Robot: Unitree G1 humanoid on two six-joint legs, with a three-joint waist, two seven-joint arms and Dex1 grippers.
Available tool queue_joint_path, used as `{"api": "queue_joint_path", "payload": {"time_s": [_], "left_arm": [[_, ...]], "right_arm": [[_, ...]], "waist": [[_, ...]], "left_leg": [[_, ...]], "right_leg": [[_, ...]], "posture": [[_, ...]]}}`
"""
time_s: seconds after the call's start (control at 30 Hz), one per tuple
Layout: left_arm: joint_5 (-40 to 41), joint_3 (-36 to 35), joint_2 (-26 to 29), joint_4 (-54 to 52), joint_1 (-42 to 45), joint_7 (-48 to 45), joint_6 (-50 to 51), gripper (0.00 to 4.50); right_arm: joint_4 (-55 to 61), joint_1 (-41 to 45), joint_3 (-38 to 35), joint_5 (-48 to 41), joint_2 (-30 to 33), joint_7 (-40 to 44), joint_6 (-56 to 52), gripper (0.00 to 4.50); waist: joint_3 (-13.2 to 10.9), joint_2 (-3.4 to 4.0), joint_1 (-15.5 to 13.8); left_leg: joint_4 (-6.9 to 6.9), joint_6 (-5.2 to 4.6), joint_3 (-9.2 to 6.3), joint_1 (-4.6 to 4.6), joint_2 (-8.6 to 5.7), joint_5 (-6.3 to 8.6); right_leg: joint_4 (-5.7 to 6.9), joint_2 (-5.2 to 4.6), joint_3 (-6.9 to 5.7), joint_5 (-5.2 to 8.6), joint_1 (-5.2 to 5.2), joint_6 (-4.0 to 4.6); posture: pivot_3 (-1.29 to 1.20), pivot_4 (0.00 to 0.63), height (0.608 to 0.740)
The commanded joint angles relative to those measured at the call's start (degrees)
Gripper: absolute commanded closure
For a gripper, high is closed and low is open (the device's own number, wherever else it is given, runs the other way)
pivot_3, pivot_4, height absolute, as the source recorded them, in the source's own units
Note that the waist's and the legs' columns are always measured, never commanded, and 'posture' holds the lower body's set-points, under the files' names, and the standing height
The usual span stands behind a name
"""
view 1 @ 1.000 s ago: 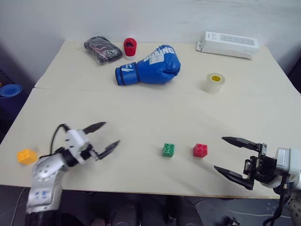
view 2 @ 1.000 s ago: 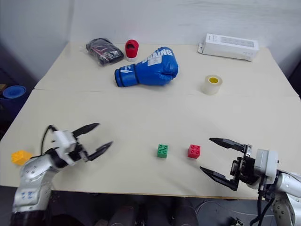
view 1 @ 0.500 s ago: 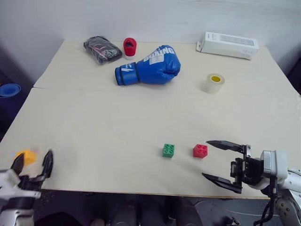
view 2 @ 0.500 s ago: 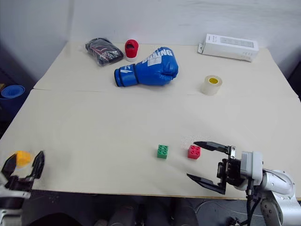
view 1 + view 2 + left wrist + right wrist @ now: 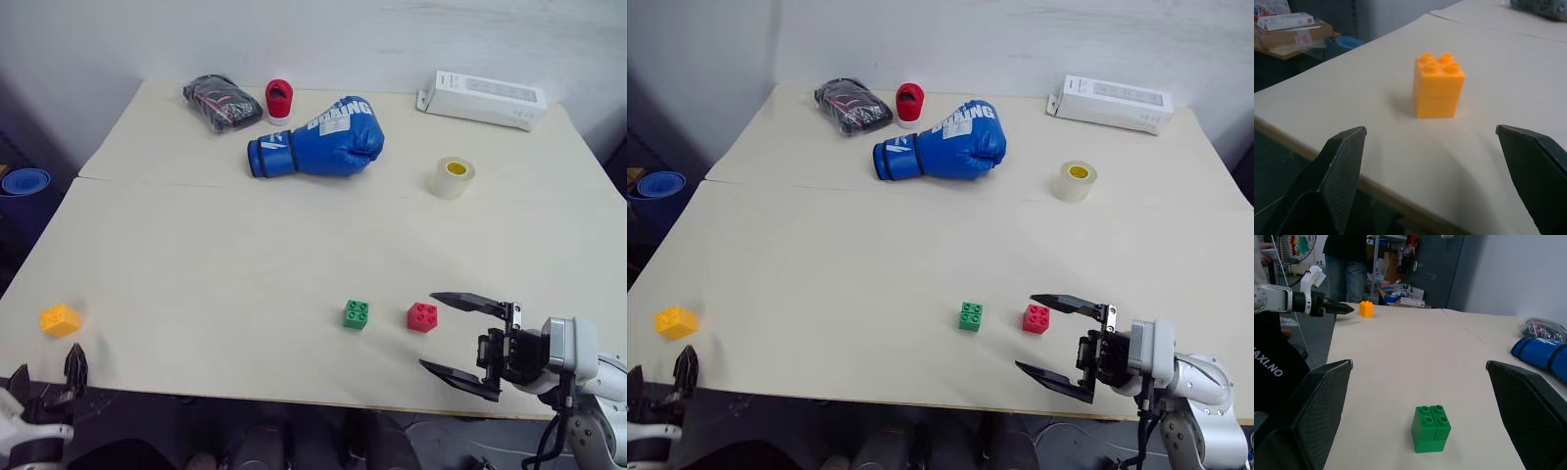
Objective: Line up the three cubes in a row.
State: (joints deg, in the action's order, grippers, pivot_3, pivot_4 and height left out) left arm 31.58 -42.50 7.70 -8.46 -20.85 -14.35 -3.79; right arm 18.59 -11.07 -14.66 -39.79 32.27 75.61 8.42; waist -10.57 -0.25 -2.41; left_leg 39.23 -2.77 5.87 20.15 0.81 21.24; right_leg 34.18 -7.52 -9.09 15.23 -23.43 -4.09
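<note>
Three small studded plastic building-block cubes sit on the pale beige table (image 5: 245, 245), and they are far from forming a row: the green cube (image 5: 356, 313) and the red cube (image 5: 422, 316) stand near each other toward the near edge, right of its middle, while the orange-yellow cube (image 5: 60, 319) rests alone well apart, close to the near left corner and just in from both edges. The left gripper (image 5: 1437, 161) hangs at the table's near edge with its two black fingers spread wide and empty, the orange-yellow cube framed between them but not touched. The right gripper (image 5: 468, 333) is likewise released and empty, its jaws gaping just beside the red cube on the right. The chief risk, as I judge it, lies at the corner: the orange-yellow cube is so close to the edge that a finger arriving low or off-centre could knock it over the side, or catch on the table's rim. A pinch on the studs alone might let it twist free. On the right, a careless sweep could push the red cube into the green one and skew both before the third arrives.
</note>
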Motion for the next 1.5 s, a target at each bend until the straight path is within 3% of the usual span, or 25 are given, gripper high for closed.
{"api": "queue_joint_path", "payload": {"time_s": [0.03, 0.17, 0.27, 0.37, 0.63, 0.77, 0.97, 1.1, 1.2, 1.33, 1.5], "left_arm": [[-2.9, 0.3, 1.9, -1.6, 3.9, 7.6, 2.4, 0.04], [-3.4, 0.0, 3.2, 2.3, 9.5, 13.9, 6.0, 0.04], [-4.2, 2.1, 5.4, 6.3, 11.8, 12.5, 8.6, 0.04], [-4.6, 2.5, 6.3, 8.4, 13.4, 12.7, 8.5, 0.6], [-3.9, 3.0, 4.1, 4.2, 12.5, 11.6, 3.9, 2.98], [-2.8, 5.4, 5.0, 1.3, 13.8, 7.1, 2.1, 2.99], [5.4, 14.8, 13.6, 0.3, 21.6, -12.9, 8.9, 2.99], [0.0, 28.3, 23.9, 8.1, 30.4, -32.8, 10.5, 2.99], [-4.7, 37.4, 27.9, 17.8, 39.9, -48.2, 6.4, 2.99], [-10.3, 46.3, 28.1, 28.3, 49.1, -62.8, -0.3, 2.99], [-12.2, 50.6, 24.3, 35.3, 53.7, -70.6, -3.7, 2.99]], "right_arm": [[-0.9, -1.6, 0.2, 0.0, -1.1, 1.1, 2.2, 0.0], [-2.1, -2.1, 0.8, 0.5, -1.6, 1.6, 3.1, 0.0], [-3.2, -2.3, 0.9, 1.1, -2.5, 1.4, 4.6, 0.0], [-4.0, -2.6, 1.3, 1.8, -3.3, 1.5, 5.9, 0.0], [-6.4, -4.1, 1.7, 3.9, -5.4, 0.6, 10.0, 0.0], [-6.8, -5.3, 1.8, 4.9, -6.0, -0.1, 11.4, 0.0], [-6.3, -7.4, 0.8, 5.7, -5.3, -2.1, 12.2, 0.0], [-6.5, -8.9, -0.7, 5.8, -4.6, -2.9, 13.3, 0.0], [-7.2, -10.0, -2.7, 5.6, -3.8, -2.9, 14.5, 0.0], [-7.6, -10.8, -4.6, 5.7, -2.8, -3.5, 15.3, 0.0], [-5.3, -13.1, -6.6, 5.6, -2.3, -5.0, 14.9, 0.0]], "waist": [[0.0, 0.0, -0.2], [0.1, 0.04, 0.2], [0.1, 0.03, 0.4], [0.2, 0.16, 0.7], [0.2, 0.19, 0.8], [0.2, 0.09, 0.7], [0.2, 0.11, 0.6], [0.2, 0.16, 0.8], [0.2, 0.19, 1.0], [0.2, 0.21, 1.3], [0.2, 0.22, 1.1]], "left_leg": [[0.0, 0.01, 0.01, -0.02, 0.0, -0.01], [0.0, 0.34, 0.12, -0.04, 0.0, -0.18], [0.0, 0.35, 0.14, -0.06, -0.01, -0.19], [0.0, 0.4, 0.14, -0.06, -0.01, -0.21], [-0.01, 0.5, 0.12, -0.11, -0.01, -0.25], [-0.01, 0.5, 0.12, -0.06, -0.01, -0.23], [0.0, 0.57, 0.09, -0.07, -0.01, -0.28], [0.0, 0.56, 0.1, -0.06, -0.04, -0.3], [-0.01, 0.53, 0.21, -0.06, -0.11, -0.34], [-0.01, 0.61, 0.31, -0.06, 0.0, -0.4], [0.0, 0.65, 0.41, -0.08, 0.1, -0.44]], "right_leg": [[0.03, 0.0, 0.0, 0.0, 0.01, -0.01], [0.08, 0.03, 0.04, -0.01, 0.0, -0.01], [0.11, 0.04, 0.04, -0.02, 0.01, -0.03], [0.15, 0.05, 0.03, -0.02, -0.01, -0.03], [0.24, 0.02, 0.07, 0.0, -0.02, -0.01], [0.2, 0.01, 0.06, 0.0, -0.04, -0.01], [0.26, 0.01, 0.04, 0.0, -0.04, 0.01], [0.38, 0.07, -0.01, 0.01, -0.04, 0.01], [0.53, 0.17, 0.01, 0.01, -0.05, 0.01], [0.47, 0.41, 0.01, 0.01, -0.09, 0.0], [0.49, 0.83, 0.13, 0.01, -0.13, 0.0]], "posture": [[0.0, 0.15, 0.74], [0.0, 0.15, 0.74], [0.0, 0.15, 0.74], [0.0, 0.15, 0.74], [0.0, 0.15, 0.74], [0.0, 0.15, 0.74], [0.0, 0.15, 0.74], [0.0, 0.15, 0.74], [0.0, 0.15, 0.74], [0.0, 0.15, 0.74], [0.0, 0.15, 0.74]]}}
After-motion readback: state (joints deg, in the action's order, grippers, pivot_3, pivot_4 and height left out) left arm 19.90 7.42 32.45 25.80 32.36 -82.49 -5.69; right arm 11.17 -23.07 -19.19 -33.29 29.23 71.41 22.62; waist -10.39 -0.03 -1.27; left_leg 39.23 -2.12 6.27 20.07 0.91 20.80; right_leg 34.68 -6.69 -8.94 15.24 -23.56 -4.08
